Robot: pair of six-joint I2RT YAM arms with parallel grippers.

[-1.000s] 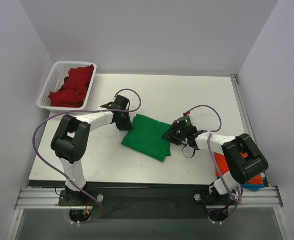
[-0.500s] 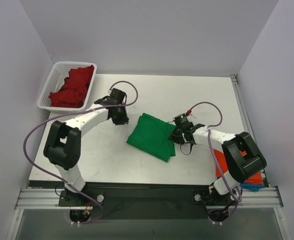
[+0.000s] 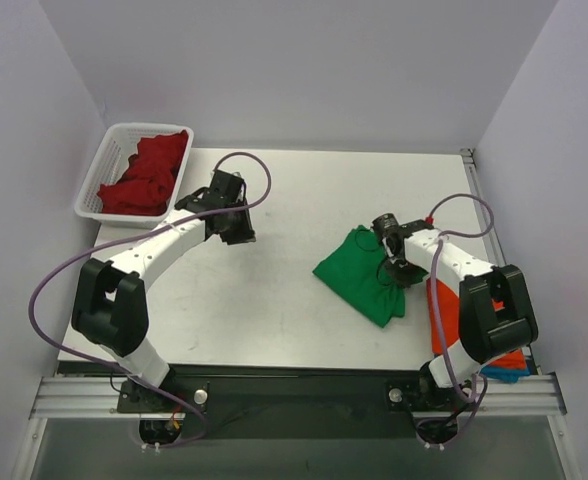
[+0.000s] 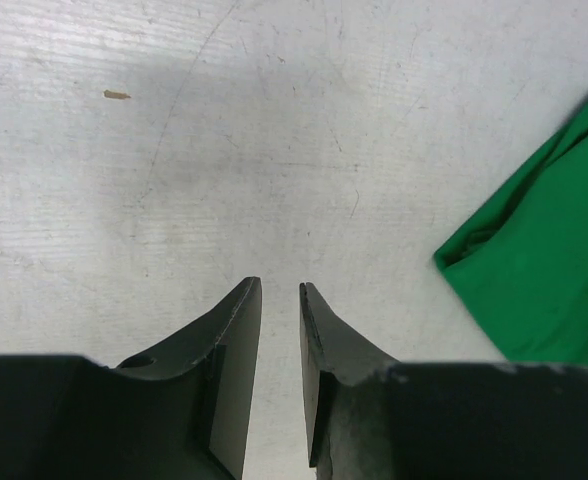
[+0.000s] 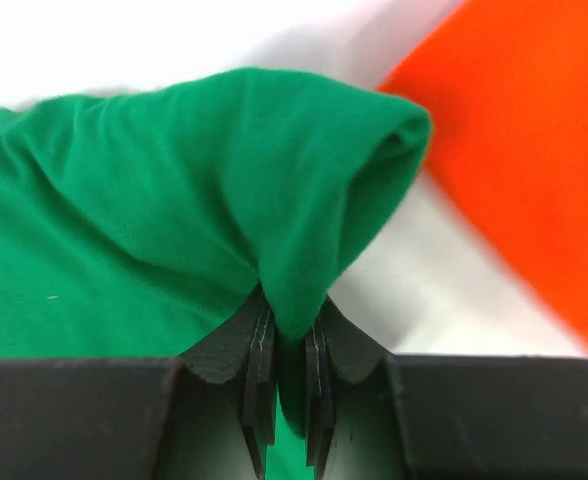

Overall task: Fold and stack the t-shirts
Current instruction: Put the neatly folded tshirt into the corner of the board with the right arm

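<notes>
Right jaws pinching green t-shirt (image 3: 359, 277), left jaws empty

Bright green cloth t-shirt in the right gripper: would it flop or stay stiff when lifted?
Probably floppy: the bright green cloth t-shirt bunches into a soft fold where the right gripper pinches it. Pushed, it would likely wrinkle, given its loose creases.

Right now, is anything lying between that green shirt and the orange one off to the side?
Nothing visible does. The right gripper is shut on a fold of the green shirt, and only a strip of table separates it from the orange shirt. The left gripper is away on the other side, holding nothing.
</notes>
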